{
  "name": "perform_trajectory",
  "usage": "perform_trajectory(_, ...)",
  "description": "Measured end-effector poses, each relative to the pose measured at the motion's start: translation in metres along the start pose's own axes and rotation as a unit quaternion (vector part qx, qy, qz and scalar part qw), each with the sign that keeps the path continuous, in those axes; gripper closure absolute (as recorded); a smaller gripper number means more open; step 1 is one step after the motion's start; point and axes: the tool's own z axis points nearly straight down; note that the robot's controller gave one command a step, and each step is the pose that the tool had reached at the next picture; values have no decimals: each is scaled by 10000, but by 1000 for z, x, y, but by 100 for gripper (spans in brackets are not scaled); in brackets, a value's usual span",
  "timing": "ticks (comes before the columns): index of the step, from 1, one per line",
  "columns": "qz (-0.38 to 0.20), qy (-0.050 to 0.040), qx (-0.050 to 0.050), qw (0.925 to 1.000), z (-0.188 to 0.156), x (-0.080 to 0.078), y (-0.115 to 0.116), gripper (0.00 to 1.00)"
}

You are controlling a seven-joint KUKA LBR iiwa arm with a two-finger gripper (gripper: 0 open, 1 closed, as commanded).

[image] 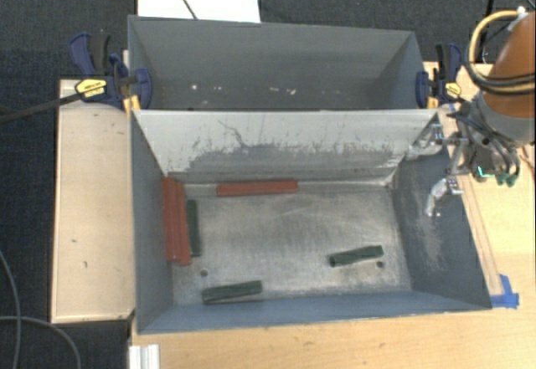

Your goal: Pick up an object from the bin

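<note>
Camera view: the arm [507,83] leans in from the right over the grey metal bin [276,58], its jaws hanging above the bin's right sloping wall near the far right corner, well apart from the things on the floor. Whether the jaws are apart or together cannot be told.

5 loose bars lie on the scuffed floor. Nearest the jaws is the right green bar [356,257], dark and slightly tilted, lying alone right of centre toward the near side. The far red bar [256,188] lies flat along the foot of the far wall, left of centre. The left red bar [176,221] runs along the foot of the left wall, far to near. The slim green bar [193,228] lies just beside it on its inner side, parallel to it. The near green bar [232,293] lies at the near left, close to the front wall and almost parallel with it
</note>
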Motion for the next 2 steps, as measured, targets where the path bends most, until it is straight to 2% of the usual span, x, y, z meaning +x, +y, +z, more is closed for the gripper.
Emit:
perform_trajectory(1,-17,-41,9,10000,-5,-2,1,0)
perform_trajectory(2,-29,-73,20,10000,37,8,28,0)
